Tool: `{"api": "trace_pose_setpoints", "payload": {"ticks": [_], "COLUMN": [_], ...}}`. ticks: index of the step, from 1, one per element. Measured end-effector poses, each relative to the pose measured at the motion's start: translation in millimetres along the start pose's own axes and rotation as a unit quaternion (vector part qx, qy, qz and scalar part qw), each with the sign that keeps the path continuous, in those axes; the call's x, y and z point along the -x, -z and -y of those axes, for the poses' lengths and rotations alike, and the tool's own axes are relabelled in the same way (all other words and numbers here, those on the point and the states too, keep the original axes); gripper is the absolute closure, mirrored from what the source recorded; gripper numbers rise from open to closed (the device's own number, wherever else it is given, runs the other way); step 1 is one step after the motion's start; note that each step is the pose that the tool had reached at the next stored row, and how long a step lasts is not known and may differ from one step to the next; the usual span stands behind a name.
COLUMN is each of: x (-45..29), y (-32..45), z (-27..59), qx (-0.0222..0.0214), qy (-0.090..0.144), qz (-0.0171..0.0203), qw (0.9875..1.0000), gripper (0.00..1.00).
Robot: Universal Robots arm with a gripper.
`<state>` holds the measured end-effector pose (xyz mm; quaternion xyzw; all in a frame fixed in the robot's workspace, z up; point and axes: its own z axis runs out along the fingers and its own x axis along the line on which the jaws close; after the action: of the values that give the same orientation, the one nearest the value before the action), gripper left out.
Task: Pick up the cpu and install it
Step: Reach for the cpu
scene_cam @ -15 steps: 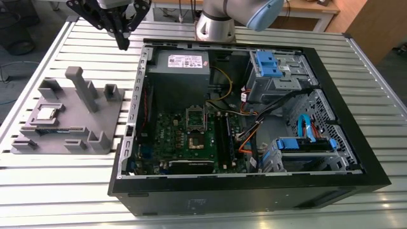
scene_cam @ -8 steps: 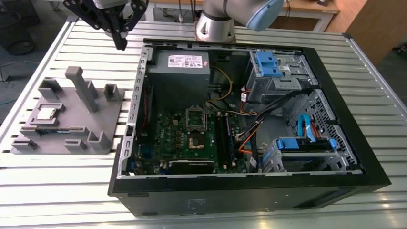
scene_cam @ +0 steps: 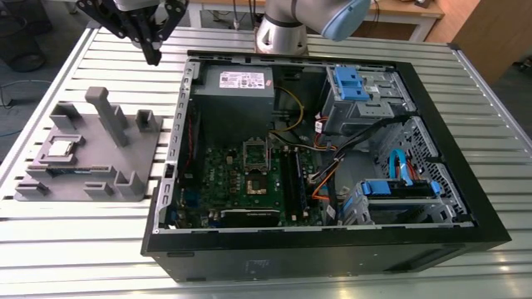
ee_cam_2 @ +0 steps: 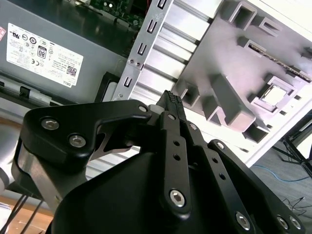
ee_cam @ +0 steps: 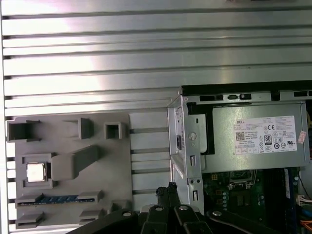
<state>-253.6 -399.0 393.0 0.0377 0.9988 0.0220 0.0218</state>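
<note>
Cpu [scene_cam: 60, 148] first: lay flat in a square pocket of the grey holder [scene_cam: 149, 146], at the exterior view's left, not touched. Then gripper [scene_cam: 153, 60]: hung over the table [scene_cam: 83, 249], beyond the holder, well apart from the cpu, fingers [ee_cam_2: 174, 141] pressed together with nothing between. Further to the right, open case [scene_cam: 332, 255]: held the green board [scene_cam: 220, 168] inside.
</note>
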Motion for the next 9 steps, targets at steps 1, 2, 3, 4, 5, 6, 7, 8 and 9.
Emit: {"api": "trace_pose_setpoints", "payload": {"ticks": [1, 2, 3, 4, 5, 6, 7, 8, 9], "x": [-0.6, -0.9, -1.0, -1.2, -1.4, -1.5, -1.5, -4.1, -5.7], "y": [0.1, 0.0, 0.1, 0.1, 0.1, 0.1, 0.1, 0.2, 0.3], "z": [0.1, 0.1, 0.1, 0.1, 0.1, 0.1, 0.1, 0.3, 0.4], "qx": [0.0000, 0.0000, 0.0000, 0.0000, 0.0000, 0.0000, 0.0000, 0.0000, 0.0000], "qy": [0.000, 0.000, 0.000, 0.000, 0.000, 0.000, 0.000, 0.000, 0.000], "qz": [0.0000, 0.0000, 0.0000, 0.0000, 0.0000, 0.0000, 0.0000, 0.0000, 0.0000], "qw": [1.0000, 1.0000, 1.0000, 1.0000, 1.0000, 1.0000, 1.0000, 1.0000, 1.0000], "gripper": [0.89, 0.89, 0.89, 0.89, 0.89, 0.89, 0.89, 0.89, 0.89]}}
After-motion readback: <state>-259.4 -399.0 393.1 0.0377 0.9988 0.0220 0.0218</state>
